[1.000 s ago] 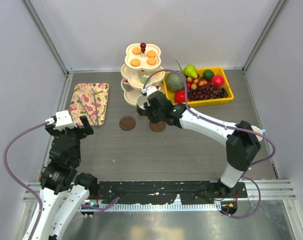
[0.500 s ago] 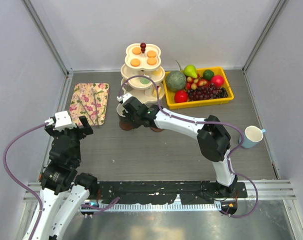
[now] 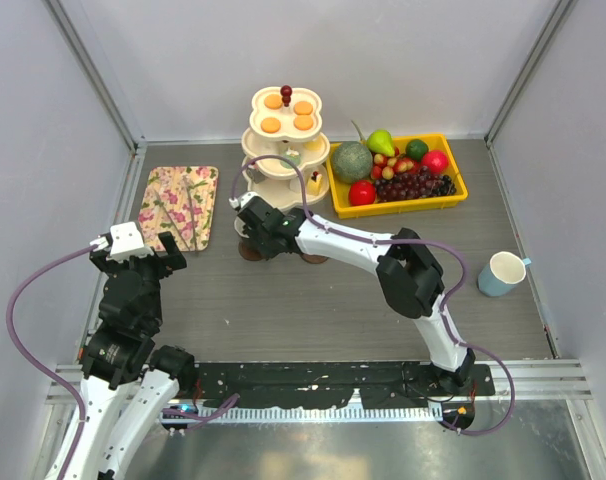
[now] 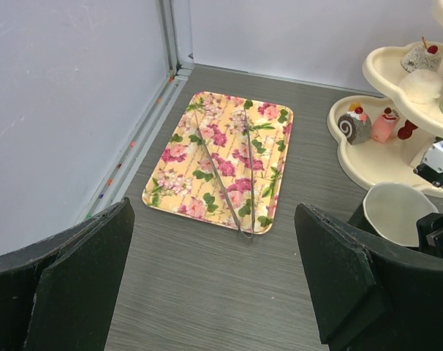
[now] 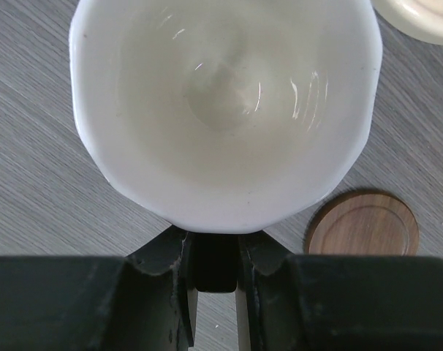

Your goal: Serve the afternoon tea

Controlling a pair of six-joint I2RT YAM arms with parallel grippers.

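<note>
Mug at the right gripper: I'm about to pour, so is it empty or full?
Empty: the mug is bare white inside, down to the bottom.

Tiered stand [image 4: 375, 157] at rear centre, with tarts [image 3: 271, 125] on its top tier. The serving tray [image 3: 163, 195] lies to its left with tongs [image 4: 221, 175] on it, and the fruit tray [image 3: 403, 208] sits just beside it on the right. A mug [image 5: 221, 110] is before the stand with a coaster [image 5: 364, 223] beside it; the second mug [image 3: 502, 272] stands well apart to the right.
</note>
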